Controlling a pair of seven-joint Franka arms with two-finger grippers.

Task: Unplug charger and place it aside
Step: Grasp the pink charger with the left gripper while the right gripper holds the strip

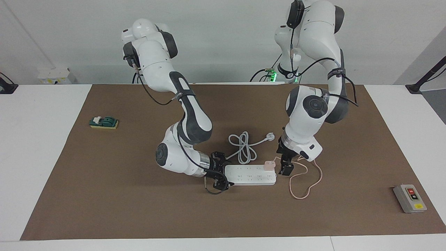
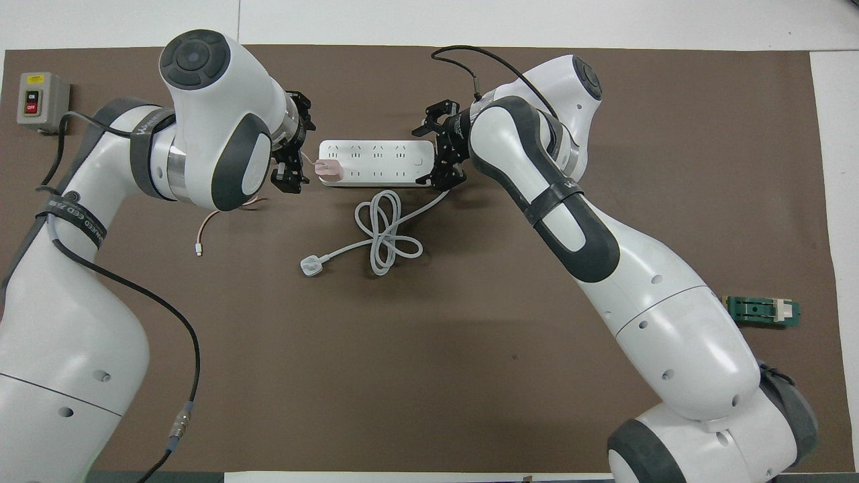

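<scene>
The charger (image 1: 269,164) is a pale-pink cube plugged into the white power strip (image 1: 250,175) at its end toward the left arm; it also shows in the overhead view (image 2: 329,170), on the strip (image 2: 376,163). Its thin pink cable (image 1: 306,181) loops on the mat, partly under the left arm, and ends in a white connector (image 2: 198,251). My left gripper (image 1: 285,166) is open and low beside the charger, also seen from overhead (image 2: 294,144). My right gripper (image 1: 218,171) is open, its fingers straddling the strip's other end (image 2: 443,144).
The strip's thick white cord (image 1: 244,148) lies coiled nearer the robots, ending in a plug (image 1: 270,136). A grey switch box (image 1: 409,198) sits at the left arm's end of the mat. A green block (image 1: 104,122) sits at the right arm's end.
</scene>
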